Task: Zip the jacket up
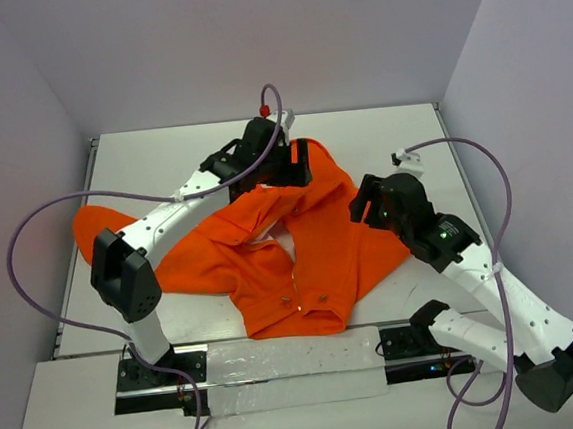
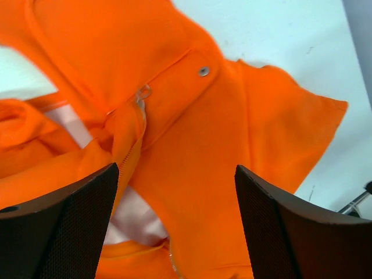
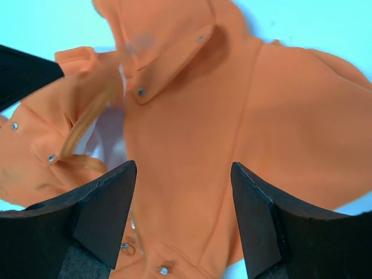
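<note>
The crumpled bright orange fabric jacket (image 1: 314, 242) lies unzipped on the white surface (image 1: 390, 140); left pincer (image 2: 176, 171) and right pincer (image 3: 183, 168) both gape open above it.

A white table (image 1: 390, 135) forms the base of a three-sided enclosure. A plain back wall (image 1: 251, 37) of pale lavender-grey rises behind it. A left wall (image 1: 9, 138) and a right wall (image 1: 544, 61) of the same colour close in the sides, meeting the tabletop along its edges. A thin metal rim (image 1: 73, 263) runs along the left edge. At the near side, a translucent sheet (image 1: 290, 372) lies on a lower white ledge (image 1: 64, 425). The light is soft and even, casting only faint shadows. In the wrist views the tabletop looks bluish white, with a few small dark scuffs
</note>
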Available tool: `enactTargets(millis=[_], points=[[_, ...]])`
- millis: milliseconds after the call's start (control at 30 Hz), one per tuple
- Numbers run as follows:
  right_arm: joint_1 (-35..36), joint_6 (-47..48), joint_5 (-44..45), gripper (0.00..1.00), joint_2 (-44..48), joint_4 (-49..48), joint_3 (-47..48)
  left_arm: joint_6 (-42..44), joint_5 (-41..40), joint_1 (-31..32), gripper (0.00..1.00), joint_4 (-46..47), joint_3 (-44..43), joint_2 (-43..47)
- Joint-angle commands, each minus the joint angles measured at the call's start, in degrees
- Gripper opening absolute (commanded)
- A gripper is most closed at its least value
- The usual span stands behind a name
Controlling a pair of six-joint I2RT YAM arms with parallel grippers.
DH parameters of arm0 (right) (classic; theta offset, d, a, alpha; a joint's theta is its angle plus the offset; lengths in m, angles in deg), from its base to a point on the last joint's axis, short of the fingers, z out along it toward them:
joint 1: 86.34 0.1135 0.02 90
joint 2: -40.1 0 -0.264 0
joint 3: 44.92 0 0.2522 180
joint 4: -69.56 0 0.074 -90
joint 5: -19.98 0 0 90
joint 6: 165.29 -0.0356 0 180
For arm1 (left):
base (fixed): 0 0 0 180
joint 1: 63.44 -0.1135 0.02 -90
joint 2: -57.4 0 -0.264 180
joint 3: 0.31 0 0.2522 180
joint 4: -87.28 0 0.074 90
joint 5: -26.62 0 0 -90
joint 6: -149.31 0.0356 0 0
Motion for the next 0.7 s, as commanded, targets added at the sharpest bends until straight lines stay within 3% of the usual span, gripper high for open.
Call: enactTargets(millis=[0,233,533,667], points=[[-1.5,0.6,-2.1,0.73,-0.9,-1.3,-2.5,1.9,0.5,0.3,0.86,-1.1,-7.3,0.0],[-1.4,-0.9,-11.3,0.72,-7.8,-9.3,-3.2,1.7,-4.4,-0.4,0.84,-0.8,-3.0,5.7],[-1.8,-11.0,-19.7,0.68,-25.6,-23.2,1.8,-2.5,-9.8,-3.4,0.85,-2.6,2.9,2.3],[-3.2,-15.0,-22.4,0.68,-30.8,-27.5,3.2,-3.9,-6.8,-6.3,0.87,-0.8,6.4,1.4]])
